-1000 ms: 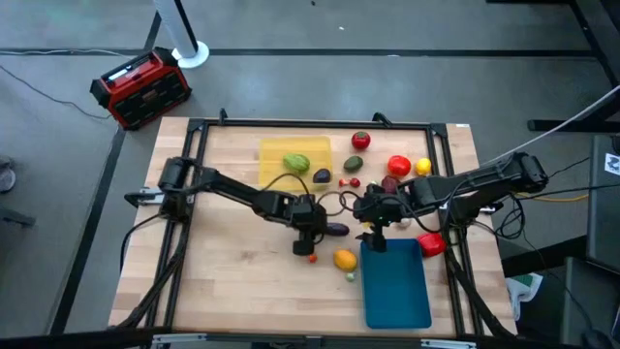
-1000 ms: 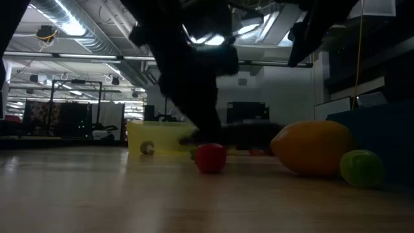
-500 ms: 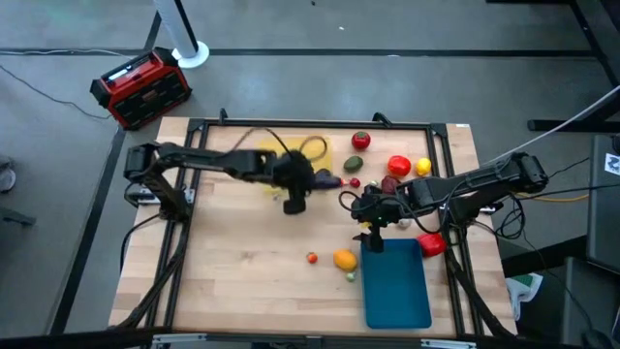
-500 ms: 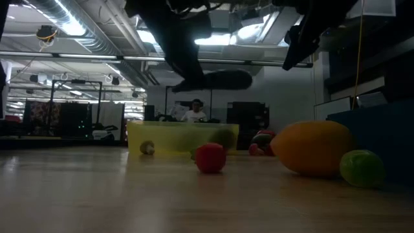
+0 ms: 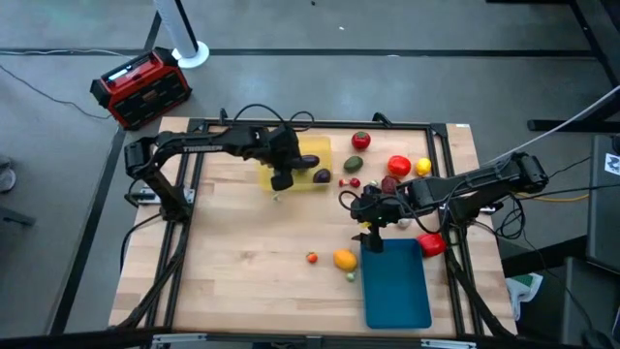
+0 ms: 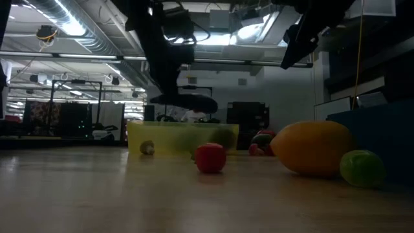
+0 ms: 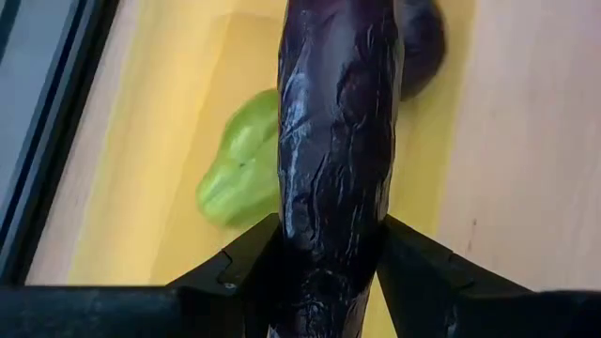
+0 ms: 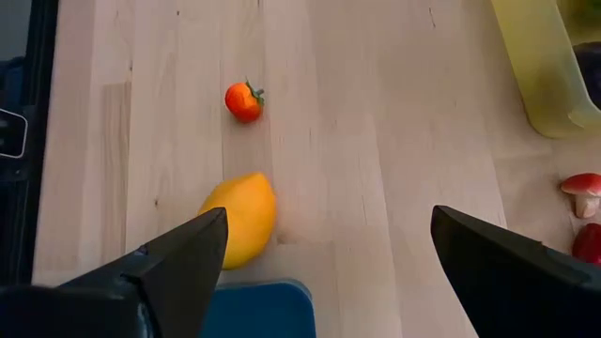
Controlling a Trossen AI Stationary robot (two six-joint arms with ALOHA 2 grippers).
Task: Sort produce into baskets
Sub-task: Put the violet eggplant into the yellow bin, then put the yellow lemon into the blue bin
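Left gripper (image 5: 282, 177): clamped on the long purple eggplant (image 7: 336, 141), held near one end so most of its length sticks out past the fingers; it hangs over the middle of the yellow basket (image 5: 276, 155).
Basket contents: a green pepper (image 7: 239, 169) and a small dark purple piece (image 5: 322, 176) already lie in the yellow tray.
Right gripper (image 5: 373, 233): fingers spread wide, holding nothing, above the wood at the far end of the teal basket (image 5: 395, 291).
Loose produce near right arm: orange-yellow fruit (image 8: 239, 218), small red tomato (image 8: 244, 100) and a small green fruit (image 6: 362, 168) on the table beside the teal tray; red pieces and a yellow lemon (image 5: 423, 167) farther back.
Risk 1: the eggplant is long against the shallow tray; when released, one end could land on the wall and tip out onto the table.
Risk 2: dropped from height, it could strike the green pepper and bounce or knock it over the low wall.
Risk 3: the off-centre grip may let it swing on release, so landing angle is uncertain.
Risk 4: round fruits by the teal tray look apt to roll if the open right fingers brush them.
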